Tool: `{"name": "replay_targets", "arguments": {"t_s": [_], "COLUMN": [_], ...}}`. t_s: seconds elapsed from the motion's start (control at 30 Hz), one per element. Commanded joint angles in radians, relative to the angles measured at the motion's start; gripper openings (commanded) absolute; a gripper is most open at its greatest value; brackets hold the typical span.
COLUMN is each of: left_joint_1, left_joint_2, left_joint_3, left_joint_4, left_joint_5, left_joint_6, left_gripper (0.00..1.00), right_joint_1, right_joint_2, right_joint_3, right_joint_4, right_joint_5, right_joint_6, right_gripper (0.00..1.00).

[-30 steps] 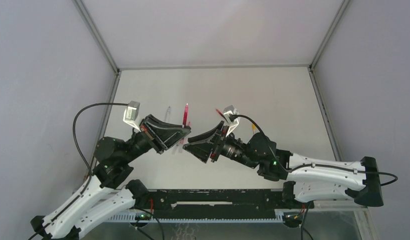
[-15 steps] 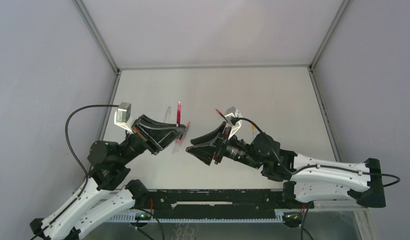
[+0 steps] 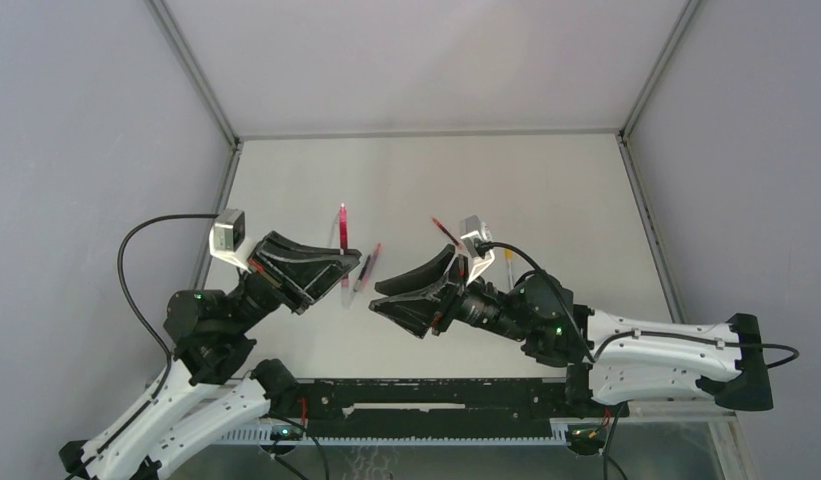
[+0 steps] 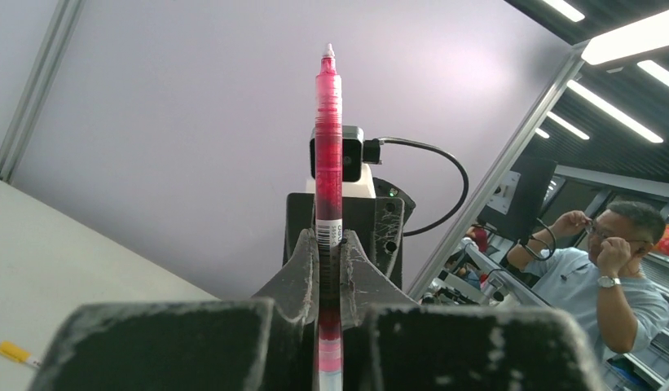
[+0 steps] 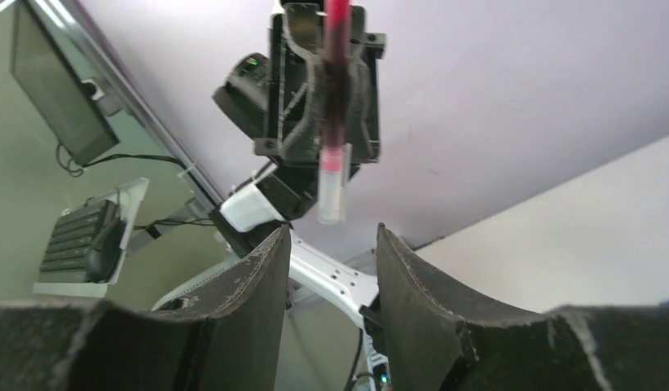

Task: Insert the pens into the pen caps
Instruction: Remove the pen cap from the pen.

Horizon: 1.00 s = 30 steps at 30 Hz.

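1 pink pen (image 4: 328, 147) is pinched upright in the left tool (image 4: 329, 261), above the desk (image 3: 546, 180). The right tool (image 5: 331, 244) is spread (nothing held). A cap should be grabbed, then lined up dead straight.

White tabletop (image 3: 546, 180), pale lilac-grey panel walls (image 3: 86, 120) joined by aluminium corner posts (image 3: 191, 70), bright ceiling strip lights (image 4: 632, 37) beyond, dark monitor (image 5: 50, 85), man in a light-blue shirt (image 4: 616, 281) outside.

We list the pink pen (image 4: 328, 147) as clear glossy plastic, smooth, with a paper barcode label (image 4: 328, 234). We note the left hand (image 4: 328, 248) and the right hand (image 5: 329, 244) as matt black plastic, rough and dust-scuffed. We record the table (image 3: 546, 180) as matt white and smooth, the arm shells (image 3: 666, 345) as glossy white plastic.
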<state>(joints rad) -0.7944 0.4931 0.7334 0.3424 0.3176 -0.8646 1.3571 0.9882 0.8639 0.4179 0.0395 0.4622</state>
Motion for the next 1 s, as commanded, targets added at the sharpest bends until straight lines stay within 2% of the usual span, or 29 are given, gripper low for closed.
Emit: {"name": "replay_targets", "arguments": {"t_s": [0.0,0.2,0.7,0.97], "left_joint_1": [-0.004,-0.003,-0.004,-0.004], "left_joint_2": [-0.001,0.001,-0.002,-0.002], "left_joint_3": [0.019,0.015,-0.006,-0.004], "left_joint_4": [0.071,0.091,0.102,0.106], "left_joint_5": [0.012,0.030,0.043,0.046], "left_joint_6": [-0.021,-0.035,-0.048,-0.049], "left_gripper": [0.00,0.00,0.00,0.00], "right_joint_1": [0.034,0.045,0.042,0.043], "right_joint_2": [0.041,0.120,0.166,0.190], "right_joint_3": [0.050,0.122,0.163,0.178], "right_joint_4": [0.135,0.125,0.166,0.162], "right_joint_5": [-0.029,-0.027,-0.064,-0.093], "right_joint_6": [-0.064,-0.098,-0.135,-0.133], "right_gripper": [0.51,0.49,0.40,0.32]}}
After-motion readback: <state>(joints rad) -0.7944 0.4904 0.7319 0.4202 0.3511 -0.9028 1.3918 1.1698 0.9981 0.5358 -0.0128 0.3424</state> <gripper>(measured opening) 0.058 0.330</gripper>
